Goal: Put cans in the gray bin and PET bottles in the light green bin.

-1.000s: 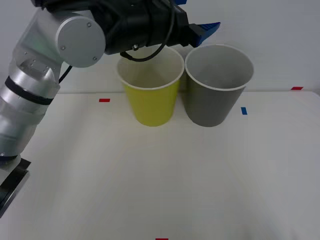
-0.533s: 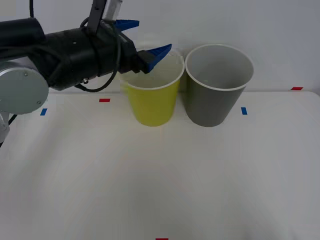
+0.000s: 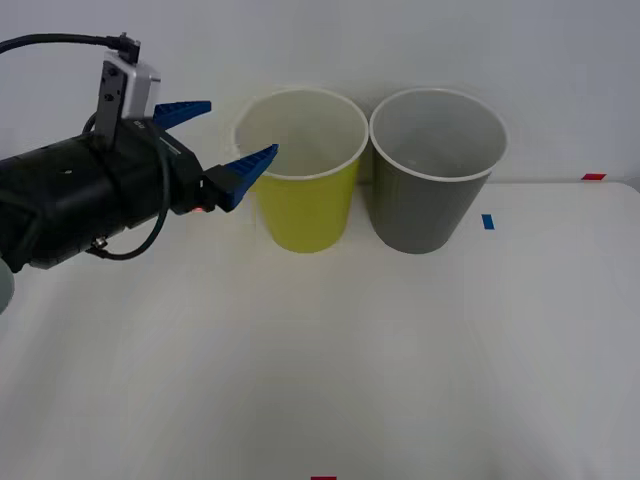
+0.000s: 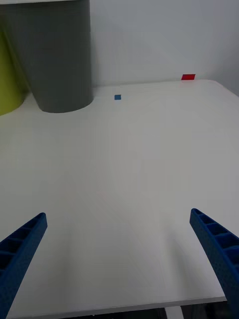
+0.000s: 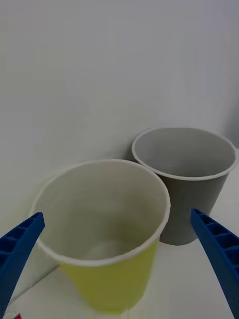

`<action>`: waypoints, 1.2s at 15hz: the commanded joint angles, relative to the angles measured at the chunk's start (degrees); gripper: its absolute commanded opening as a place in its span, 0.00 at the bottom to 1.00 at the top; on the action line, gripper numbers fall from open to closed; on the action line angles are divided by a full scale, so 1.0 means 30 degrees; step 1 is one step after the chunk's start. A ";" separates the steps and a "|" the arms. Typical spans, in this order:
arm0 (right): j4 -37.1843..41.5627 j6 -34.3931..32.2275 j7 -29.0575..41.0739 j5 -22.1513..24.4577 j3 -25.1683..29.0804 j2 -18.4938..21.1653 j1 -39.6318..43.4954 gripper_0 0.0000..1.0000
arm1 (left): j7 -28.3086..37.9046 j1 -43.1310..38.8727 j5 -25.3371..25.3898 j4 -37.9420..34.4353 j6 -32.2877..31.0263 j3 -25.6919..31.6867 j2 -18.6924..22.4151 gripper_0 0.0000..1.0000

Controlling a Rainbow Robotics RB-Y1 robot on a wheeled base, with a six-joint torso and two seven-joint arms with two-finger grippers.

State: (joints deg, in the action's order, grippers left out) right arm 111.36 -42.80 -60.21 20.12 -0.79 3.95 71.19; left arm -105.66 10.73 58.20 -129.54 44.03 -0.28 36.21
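The light green bin [image 3: 303, 200] stands at the back of the table with the gray bin [image 3: 430, 195] touching its right side. My left gripper [image 3: 215, 140] hovers open and empty just left of the green bin's rim, its blue fingers pointing at it. In the left wrist view the light green bin [image 5: 112, 279] is close and the gray bin [image 5: 191, 199] stands behind it. My right gripper [image 4: 119, 259] is open over bare table, with the gray bin [image 4: 55, 55] and an edge of the light green bin [image 4: 9, 75] ahead. No can or PET bottle shows.
Small tape marks lie on the white table [image 3: 330, 360]: blue [image 3: 488, 221] right of the gray bin, red [image 3: 594, 176] at the far right, red [image 3: 322, 478] at the front edge. A pale wall rises right behind the bins.
My left arm has swung back leftward and down, from above the bins' rims to beside the green bin. Its fingers stay open. The bins have not moved.
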 commanded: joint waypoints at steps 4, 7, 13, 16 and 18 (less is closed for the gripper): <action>0.0000 0.0000 0.0000 0.0002 0.0000 0.0000 0.0000 1.00 | -0.0052 -0.4014 0.0902 -0.2318 0.0000 0.2233 -0.0938 1.00; 0.0000 0.0000 0.0000 0.0002 0.0000 0.0000 0.0000 1.00 | -0.0462 -0.6065 0.0668 -0.3577 0.0000 0.2849 -0.2286 1.00; 0.0000 0.0000 0.0000 0.0002 0.0000 0.0000 0.0000 1.00 | -0.0550 -1.0167 -0.3961 -0.3607 -0.6973 0.0095 -0.2374 1.00; 0.0000 0.0000 0.0000 0.0002 0.0000 0.0000 0.0000 1.00 | -0.0169 -1.2950 -0.6686 -0.3577 -1.0928 -0.1106 -0.2403 1.00; 0.0000 0.0000 0.0000 0.0002 0.0000 0.0000 0.0000 1.00 | 0.0446 -1.4620 -0.7858 -0.3402 -1.3066 -0.1399 -0.2403 1.00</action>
State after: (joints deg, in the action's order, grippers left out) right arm 111.36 -42.80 -60.21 20.13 -0.79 3.95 71.19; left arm -105.76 -30.17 37.11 -140.19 8.35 -3.50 29.03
